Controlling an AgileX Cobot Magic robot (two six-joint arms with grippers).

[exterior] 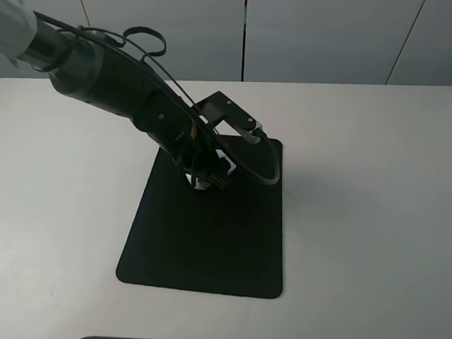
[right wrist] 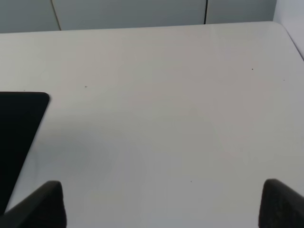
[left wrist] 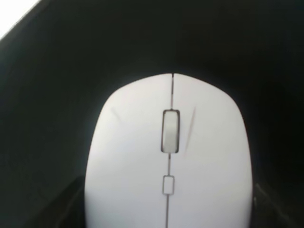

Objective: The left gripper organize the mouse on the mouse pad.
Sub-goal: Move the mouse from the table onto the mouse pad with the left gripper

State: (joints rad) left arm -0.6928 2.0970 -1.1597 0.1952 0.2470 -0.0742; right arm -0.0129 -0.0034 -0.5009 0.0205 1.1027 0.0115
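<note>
The left claw (exterior: 210, 181) was clamped shut on the small white oval mouse (left wrist: 168, 156) over the flat matte black rectangular mouse pad (exterior: 205, 242); the right claw (right wrist: 161, 202) gaped wide, empty

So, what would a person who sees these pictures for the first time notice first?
The white mouse fills the left wrist view, with black all around it. From above, the large black mouse pad stands out in the middle of the pale table. The dark left gripper reaches down over the pad's far part, its jaws closed on the mouse.
</note>
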